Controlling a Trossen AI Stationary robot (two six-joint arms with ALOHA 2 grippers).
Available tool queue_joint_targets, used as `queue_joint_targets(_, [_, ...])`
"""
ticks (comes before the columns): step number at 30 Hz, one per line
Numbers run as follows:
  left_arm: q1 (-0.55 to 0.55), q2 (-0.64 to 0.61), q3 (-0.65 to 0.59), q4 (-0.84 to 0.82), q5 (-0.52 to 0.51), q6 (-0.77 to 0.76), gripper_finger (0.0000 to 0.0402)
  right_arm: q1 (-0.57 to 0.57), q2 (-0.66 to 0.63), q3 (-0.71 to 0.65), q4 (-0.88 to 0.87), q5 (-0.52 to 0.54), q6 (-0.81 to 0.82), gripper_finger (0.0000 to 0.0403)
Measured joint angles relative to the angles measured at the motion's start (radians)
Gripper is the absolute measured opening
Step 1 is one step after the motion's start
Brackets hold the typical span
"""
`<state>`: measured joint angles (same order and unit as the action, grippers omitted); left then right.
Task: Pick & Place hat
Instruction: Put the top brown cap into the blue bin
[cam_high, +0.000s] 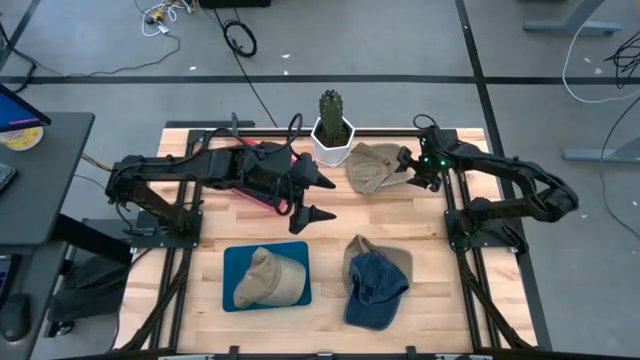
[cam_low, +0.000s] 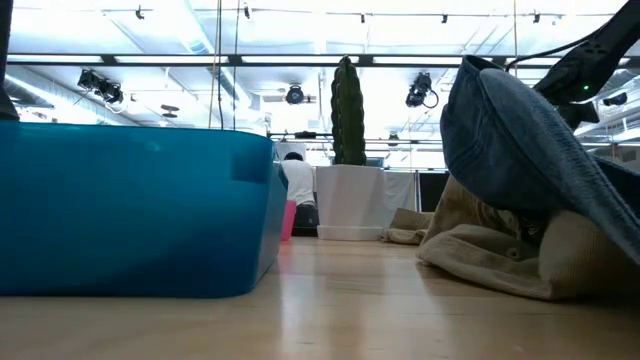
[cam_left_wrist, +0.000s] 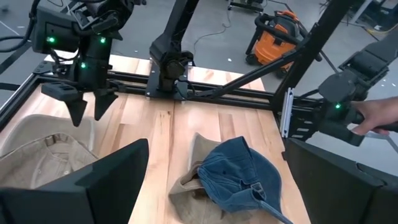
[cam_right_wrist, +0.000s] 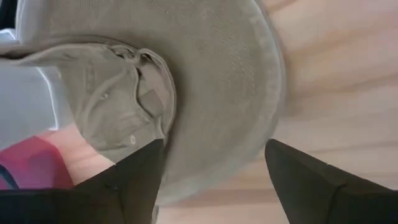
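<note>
Wooden slatted table (cam_high: 330, 225): right gripper (cam_high: 404, 168), jaws open, straddles olive fabric hat's (cam_high: 371, 166) brim, upper centre (left gripper (cam_high: 318, 198) open, mid-frame).

No legible text or labels

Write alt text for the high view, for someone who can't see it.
The right gripper, open, is at a khaki hat beside a potted cactus. The left gripper hovers open mid-table. Nearer the front, another khaki hat lies on a blue tray, beside a denim cap.
</note>
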<state>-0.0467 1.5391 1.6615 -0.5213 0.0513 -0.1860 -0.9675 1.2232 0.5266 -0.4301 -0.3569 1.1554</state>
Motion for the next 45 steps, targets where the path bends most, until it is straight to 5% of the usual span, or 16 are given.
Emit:
queue_joint_targets(20, [0.000,0.000,0.000,0.001,0.000,-0.007,0.0382,0.000,0.102,0.000,0.108,0.078,0.010,0.0264])
queue_joint_targets(26, [0.000,0.000,0.000,0.001,0.000,-0.007,0.0382,0.000,0.102,0.000,0.108,0.125,-0.021,0.0202])
queue_joint_targets(35, [-0.001,0.000,0.000,0.001,0.000,-0.013,0.0382,-0.001,0.096,0.003,0.135,0.134,-0.136,0.0017])
queue_joint_targets(45, [-0.002,0.000,0.000,0.001,0.000,-0.019,0.0382,0.000,-0.036,0.000,0.149,0.175,-0.124,0.0008])
